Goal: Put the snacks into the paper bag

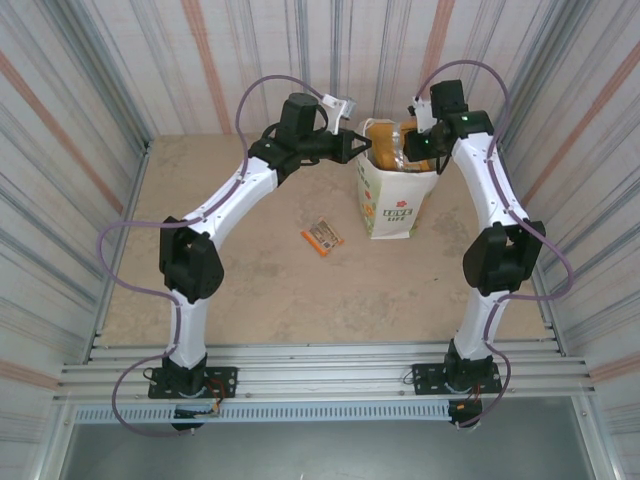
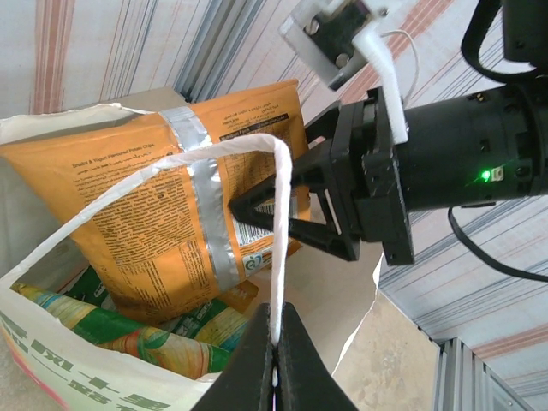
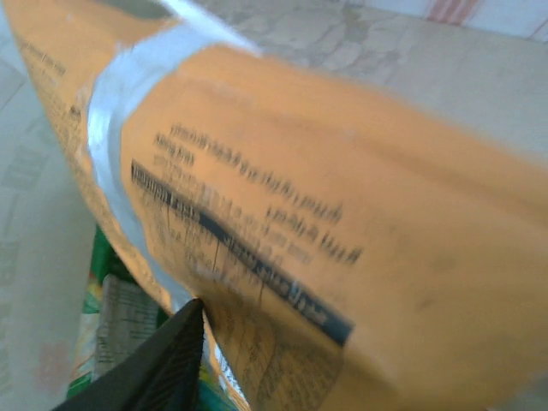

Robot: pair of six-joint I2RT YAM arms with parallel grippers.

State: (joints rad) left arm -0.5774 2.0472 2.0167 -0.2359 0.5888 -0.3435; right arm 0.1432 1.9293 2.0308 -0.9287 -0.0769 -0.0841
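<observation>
Tabletop (image 1: 250, 290) bears one stray packet (image 1: 322, 238) near bag (image 1: 390, 205).

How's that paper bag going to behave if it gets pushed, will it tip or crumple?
Probably tippy: the paper bag stands tall on a small base, though the packets inside may steady it. Its thin walls would likely buckle rather than slide. The handle, pinched by the left gripper, looks floppy.

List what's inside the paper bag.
A large orange packet sticks out of the paper bag, close to the right end effector. Green packets lie beneath it. Anything deeper is covered.
</observation>
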